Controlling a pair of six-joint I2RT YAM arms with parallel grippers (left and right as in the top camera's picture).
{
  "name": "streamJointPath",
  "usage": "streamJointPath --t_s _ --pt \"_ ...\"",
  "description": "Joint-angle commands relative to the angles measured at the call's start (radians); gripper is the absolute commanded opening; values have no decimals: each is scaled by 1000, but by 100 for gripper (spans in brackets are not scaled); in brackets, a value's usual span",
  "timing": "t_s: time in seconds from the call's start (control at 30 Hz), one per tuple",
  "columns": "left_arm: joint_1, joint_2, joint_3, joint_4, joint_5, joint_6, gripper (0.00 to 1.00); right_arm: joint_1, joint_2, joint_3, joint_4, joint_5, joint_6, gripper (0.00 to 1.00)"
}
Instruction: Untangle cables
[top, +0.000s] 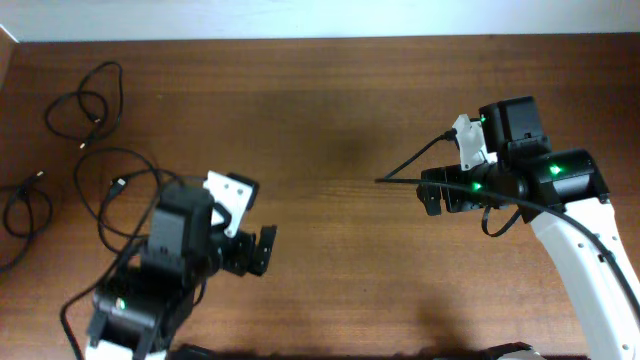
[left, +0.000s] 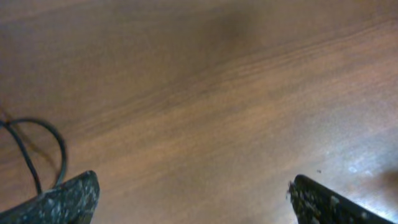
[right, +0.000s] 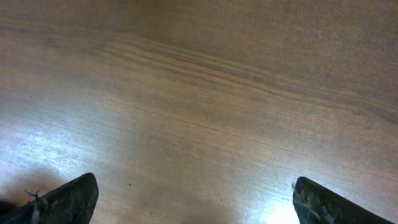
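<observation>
Step in hand: You look to be between grabs. Neither claw has hold of anything, and the cables (top: 82, 98) lie in loose loops at the left end of the table (top: 330, 90).
Progress, as a judgement: The three cords look largely parted. Whether the nearest one crosses another near the arm, you cannot tell from above.
Left claw (left: 193, 190): Spread as wide as it goes, with nothing between its fingers and bare wood below.
Right claw (right: 193, 193): Just as wide and empty, over bare wood.
Where the cables lie: The upper cord (top: 100, 68) is near the far left corner. The far-left cord (top: 48, 208) is at the table's edge. The nearest cord (top: 117, 185) loops just beside your left arm, and part of it is hidden under the arm.
Cord against left claw: The claw points toward the table's middle, away from the cords. In the wrist view one loop shows just outside the left finger (left: 68, 199), not in the gap.
Cord against right claw: Well apart.
Next move calls for: Turn the left claw back over the nearest cord, bring a single strand between the fingers, and check for crossings before pulling.
</observation>
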Motion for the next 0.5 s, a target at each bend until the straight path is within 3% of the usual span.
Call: streamJointPath --t_s 0.0,0.23,0.47 --pt "-3 -142 -153 101 26 -10 99 -3 -5 0 -1 9 -3 99" --pt "-3 -395 -394 315 61 -10 99 -3 -6 0 -1 9 -3 99" --pt "-3 -626 -652 655 105 26 99 -3 -6 0 -1 9 -3 99"
